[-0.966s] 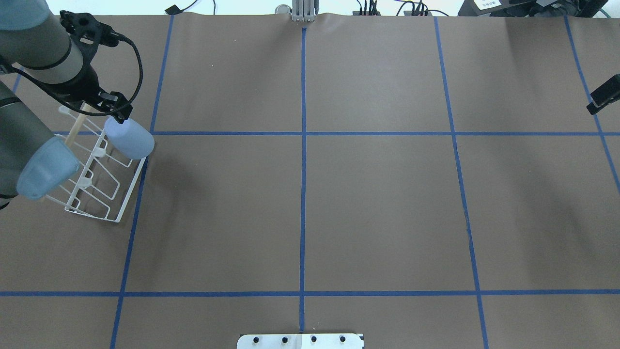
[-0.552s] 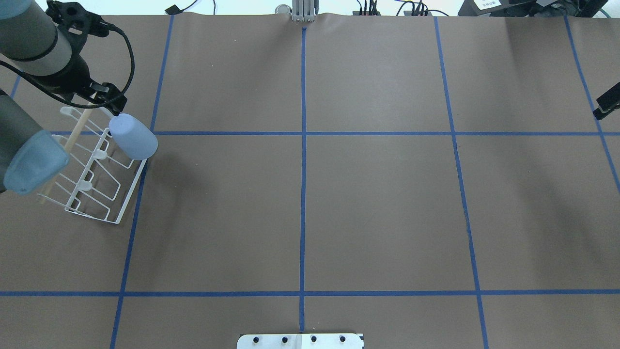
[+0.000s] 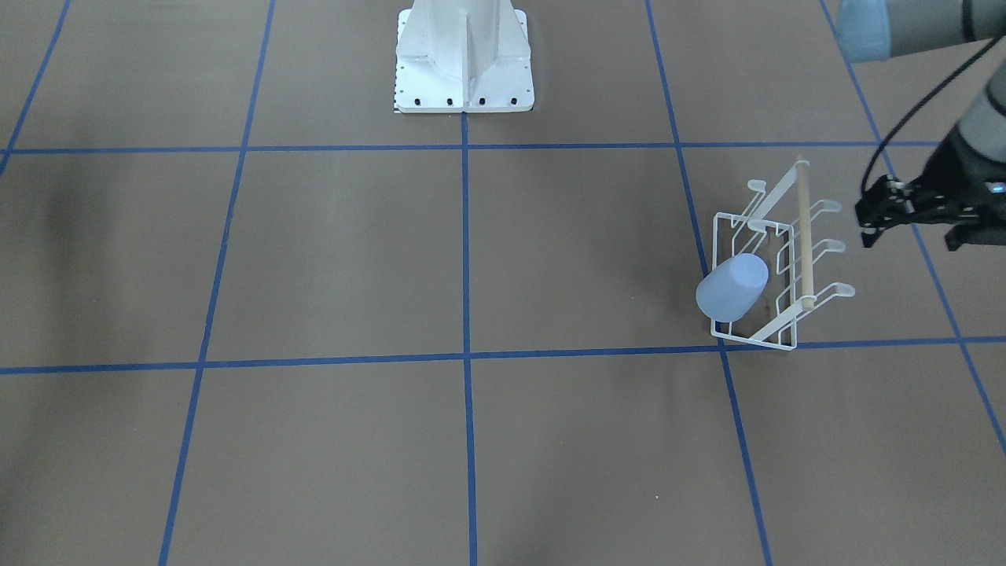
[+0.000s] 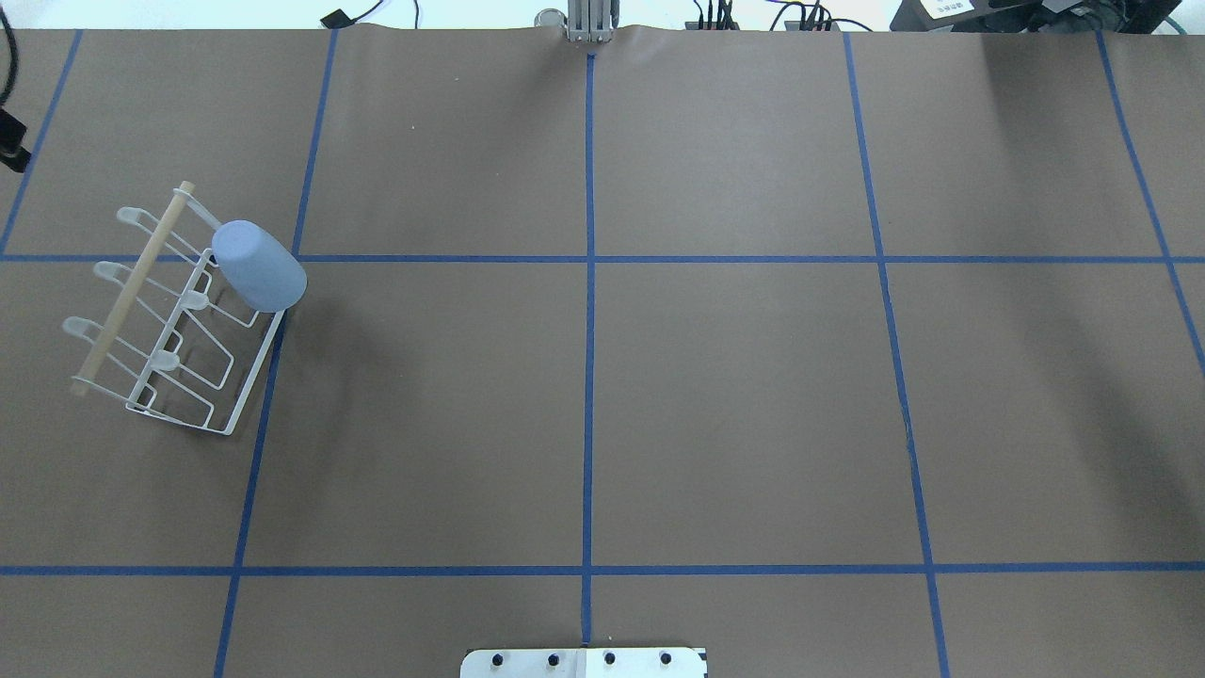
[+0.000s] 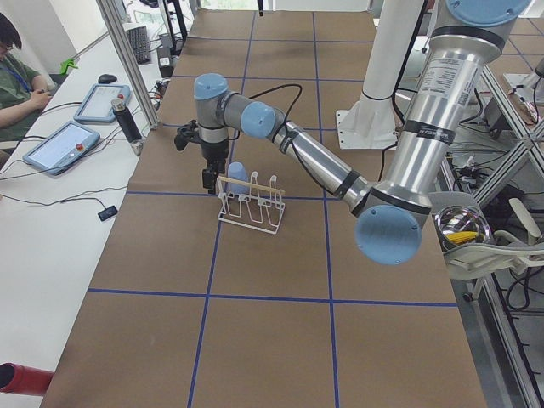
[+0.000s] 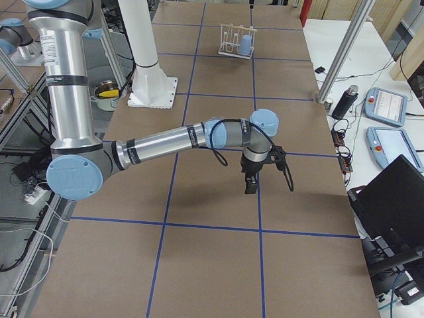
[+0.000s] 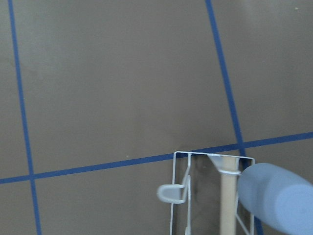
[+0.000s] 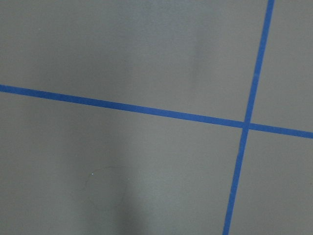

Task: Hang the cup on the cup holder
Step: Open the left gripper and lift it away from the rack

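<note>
The light blue cup [image 4: 259, 266] hangs upside down and tilted on a far-end prong of the white wire cup holder [image 4: 179, 363], which has a wooden dowel [image 4: 132, 287] across its top. Both also show in the front view, the cup [image 3: 732, 287] and the holder [image 3: 774, 267]. The left wrist view shows the cup [image 7: 276, 200] at its lower right. My left gripper [image 3: 908, 236] is apart from the holder, beyond its outer side, empty, with fingers spread. My right gripper [image 6: 250, 182] hangs over bare table far from the holder; I cannot tell if it is open or shut.
The white robot pedestal base [image 3: 464, 71] stands at the middle of the table's near edge. Blue tape lines [image 4: 588, 282] divide the brown table cover. An operator [image 5: 17, 76] and tablets sit beyond the table's far side.
My left arm has drawn back from the cup, up and leftward, almost out of the overhead view. The cup stays on the prong. The right gripper has left that view's right edge.
</note>
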Motion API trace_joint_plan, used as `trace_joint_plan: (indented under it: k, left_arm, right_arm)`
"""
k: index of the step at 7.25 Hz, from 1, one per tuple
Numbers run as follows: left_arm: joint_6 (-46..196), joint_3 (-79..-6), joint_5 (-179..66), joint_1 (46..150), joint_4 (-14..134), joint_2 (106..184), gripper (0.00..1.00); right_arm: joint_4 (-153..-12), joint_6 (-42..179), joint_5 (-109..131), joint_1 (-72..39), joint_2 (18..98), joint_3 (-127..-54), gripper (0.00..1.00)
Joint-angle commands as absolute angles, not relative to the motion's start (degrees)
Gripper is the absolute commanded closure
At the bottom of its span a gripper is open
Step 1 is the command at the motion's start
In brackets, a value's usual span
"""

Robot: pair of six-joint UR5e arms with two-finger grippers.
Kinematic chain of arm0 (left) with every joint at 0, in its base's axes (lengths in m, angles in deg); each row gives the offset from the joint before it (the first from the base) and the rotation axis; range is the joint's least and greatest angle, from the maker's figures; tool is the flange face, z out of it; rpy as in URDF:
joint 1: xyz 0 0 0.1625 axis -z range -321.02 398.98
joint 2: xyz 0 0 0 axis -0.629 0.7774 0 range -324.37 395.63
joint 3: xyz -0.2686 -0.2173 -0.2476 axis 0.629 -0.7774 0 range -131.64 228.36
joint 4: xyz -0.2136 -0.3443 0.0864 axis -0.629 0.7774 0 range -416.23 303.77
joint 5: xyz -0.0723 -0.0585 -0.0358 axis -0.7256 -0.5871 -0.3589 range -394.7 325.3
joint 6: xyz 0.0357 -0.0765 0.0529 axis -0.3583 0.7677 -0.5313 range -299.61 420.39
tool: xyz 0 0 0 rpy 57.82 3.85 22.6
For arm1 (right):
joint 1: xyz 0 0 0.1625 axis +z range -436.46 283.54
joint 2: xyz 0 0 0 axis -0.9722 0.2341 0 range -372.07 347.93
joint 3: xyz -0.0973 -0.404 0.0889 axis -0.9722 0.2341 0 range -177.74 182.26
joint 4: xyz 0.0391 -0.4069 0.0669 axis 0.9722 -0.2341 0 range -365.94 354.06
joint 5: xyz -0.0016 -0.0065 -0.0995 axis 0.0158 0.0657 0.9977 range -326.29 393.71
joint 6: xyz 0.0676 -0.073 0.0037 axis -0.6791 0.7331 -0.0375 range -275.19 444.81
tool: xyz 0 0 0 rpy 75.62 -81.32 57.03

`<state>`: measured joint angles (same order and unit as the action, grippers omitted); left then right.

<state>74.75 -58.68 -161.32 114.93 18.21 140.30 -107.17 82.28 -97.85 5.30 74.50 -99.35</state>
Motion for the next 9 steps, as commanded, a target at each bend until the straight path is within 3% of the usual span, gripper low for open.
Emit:
trace_joint_plan:
  k: [1,4,9]
  left_arm:
    - [64.14,-53.0,-166.62,122.2,20.56,133.57,0.01]
    - [62.76,-37.73,-166.71,128.01,32.84,131.52,0.01]
    - [62.5,-37.77,-170.92,131.7,37.54,126.95,0.01]
  right_arm:
    - [-107.1,91.36,-103.81,10.71,79.57,-98.82,0.0]
    - [-107.1,90.87,-103.23,12.66,82.32,-98.47,0.0]
    - [-107.02,90.7,-99.89,12.75,82.06,-98.46,0.0]
